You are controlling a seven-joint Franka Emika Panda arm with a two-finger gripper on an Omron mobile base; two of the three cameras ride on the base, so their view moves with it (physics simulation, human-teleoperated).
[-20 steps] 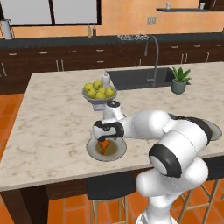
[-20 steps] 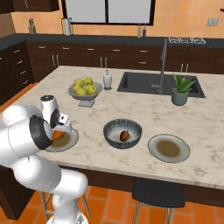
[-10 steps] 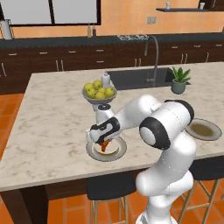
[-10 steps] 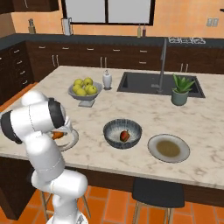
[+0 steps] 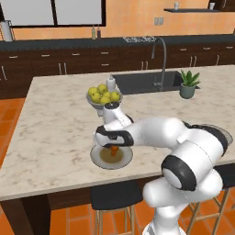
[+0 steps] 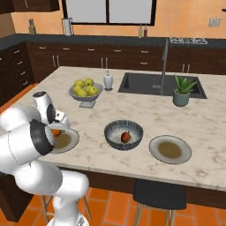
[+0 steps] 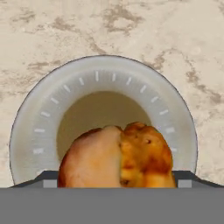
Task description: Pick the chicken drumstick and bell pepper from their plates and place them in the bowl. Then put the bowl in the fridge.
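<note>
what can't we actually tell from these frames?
- Claw grip: base views have the hand covering the chicken drumstick; fingertips are cut off at the hand view's bottom, so contact is unclear.
- Drumstick's bone end: cut off in the hand view.
- Bell pepper in the bowl: too small for detail.

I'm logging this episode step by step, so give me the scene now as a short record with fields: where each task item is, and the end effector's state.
drumstick: orange-brown cooked chicken drumstick, over the round grey plate with a brownish centre, between the fingers
pepper: small dark red bell pepper, inside the deep grey-blue patterned bowl
second plate: round grey plate right of the bowl, bare
end effector: two-finger end effector low over the near plate, around the drumstick; grip not clear
not yet done: drumstick into bowl
</note>
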